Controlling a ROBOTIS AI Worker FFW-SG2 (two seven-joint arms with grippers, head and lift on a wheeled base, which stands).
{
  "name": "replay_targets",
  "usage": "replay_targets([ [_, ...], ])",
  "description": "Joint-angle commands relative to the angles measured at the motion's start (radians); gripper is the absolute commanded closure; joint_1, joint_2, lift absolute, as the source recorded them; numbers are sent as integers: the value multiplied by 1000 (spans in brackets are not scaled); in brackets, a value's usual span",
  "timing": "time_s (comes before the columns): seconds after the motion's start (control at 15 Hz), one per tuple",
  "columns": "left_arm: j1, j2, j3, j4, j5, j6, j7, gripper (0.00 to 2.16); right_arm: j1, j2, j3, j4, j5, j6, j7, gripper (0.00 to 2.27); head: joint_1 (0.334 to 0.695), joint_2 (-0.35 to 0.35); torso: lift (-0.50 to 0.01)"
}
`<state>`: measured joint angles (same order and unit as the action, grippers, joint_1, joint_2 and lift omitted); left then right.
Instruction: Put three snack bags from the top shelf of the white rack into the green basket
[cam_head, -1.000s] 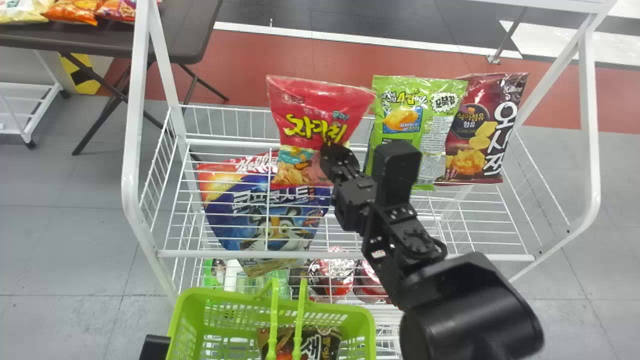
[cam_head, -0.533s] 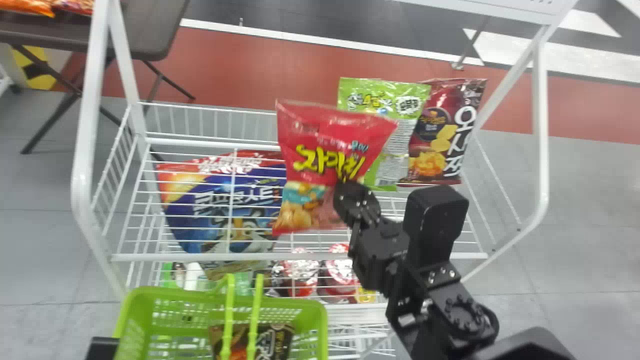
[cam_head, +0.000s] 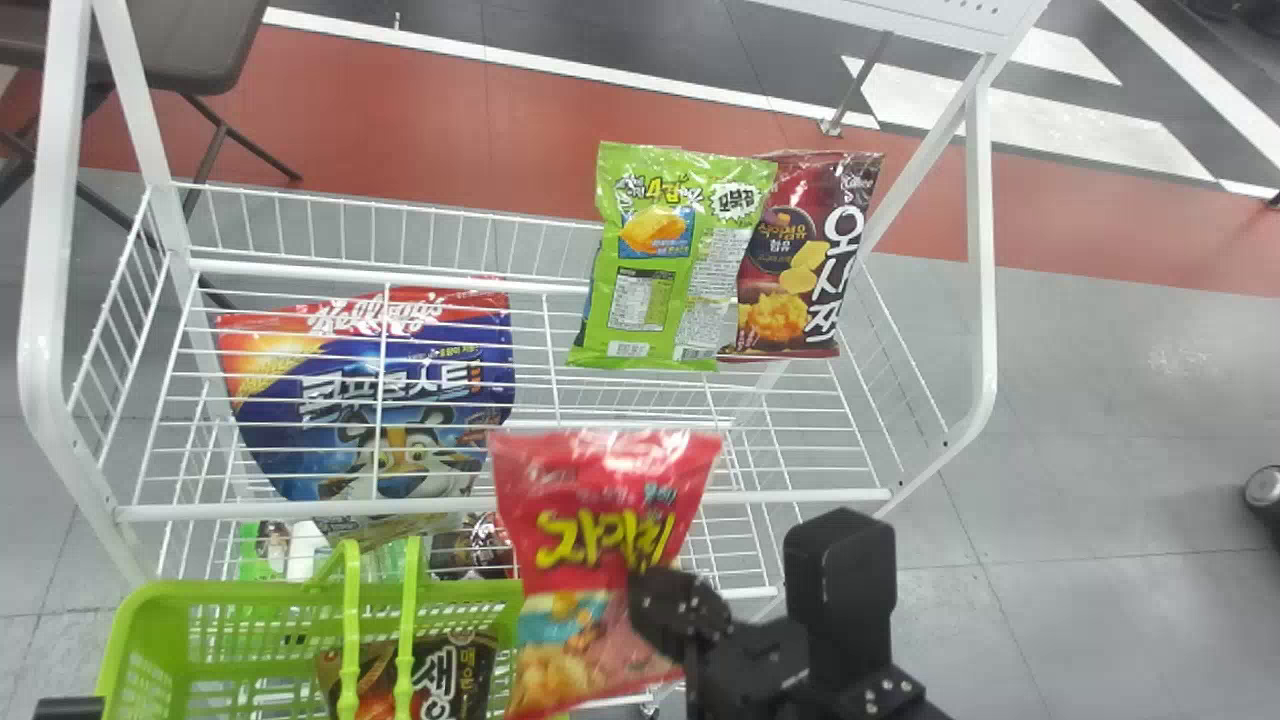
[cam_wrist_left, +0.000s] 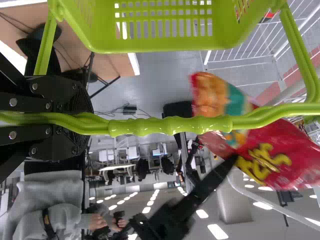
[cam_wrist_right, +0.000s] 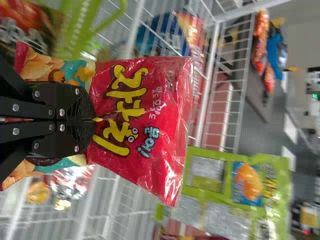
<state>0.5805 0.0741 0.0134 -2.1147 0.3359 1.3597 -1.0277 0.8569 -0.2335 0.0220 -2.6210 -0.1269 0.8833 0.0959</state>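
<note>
My right gripper (cam_head: 672, 605) is shut on the red snack bag (cam_head: 600, 520), which hangs in front of the rack beside the green basket (cam_head: 160, 600). The right wrist view has the gripper (cam_wrist_right: 92, 120) pinching the front of the red bag (cam_wrist_right: 150, 100). In the left wrist view, my left gripper (cam_wrist_left: 90, 120) is shut on the handle (cam_wrist_left: 170, 125) of the green basket (cam_wrist_left: 150, 42). A dark snack bag (cam_head: 465, 670) lies inside the basket. On the top shelf stand a green snack bag (cam_head: 650, 260) and a dark red one (cam_head: 800, 260).
The white rack (cam_head: 500, 505) spans the view behind the basket. A blue and red cereal bag (cam_head: 370, 400) shows through its wires at the left. Round packages (cam_wrist_right: 70, 182) sit lower down, and a dark table (cam_head: 190, 45) stands behind at left.
My right gripper has drawn the red bag off the shelf area, toward the robot and down beside the basket. The rack and the basket have shifted left in the head view.
</note>
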Motion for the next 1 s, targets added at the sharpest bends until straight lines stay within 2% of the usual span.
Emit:
replay_targets([
  [0.0,1,-2,-1,1,0,-1,1,2148,13,0,-10,-1,-82,113,21,2010,695,-350,0],
  [0.27,4,-4,-6,-2,0,-1,-8,2148,5,-1,59,65,-85,147,31,2010,695,-350,0],
  [0.53,4,-4,-27,-4,-8,-4,0,2148,-65,-3,162,164,-80,159,41,2010,695,-350,0],
  [0.67,2,-4,-43,-5,-12,-4,3,2148,-125,-3,214,239,-63,55,39,2010,695,-350,0],
  [0.73,2,-4,-49,-5,-12,-4,3,2148,-153,-3,236,280,-63,-25,39,2010,695,-325,0],
  [0.93,4,-4,-55,-7,-18,-1,1,2148,-217,3,282,352,-71,-7,39,1997,695,-232,0],
])
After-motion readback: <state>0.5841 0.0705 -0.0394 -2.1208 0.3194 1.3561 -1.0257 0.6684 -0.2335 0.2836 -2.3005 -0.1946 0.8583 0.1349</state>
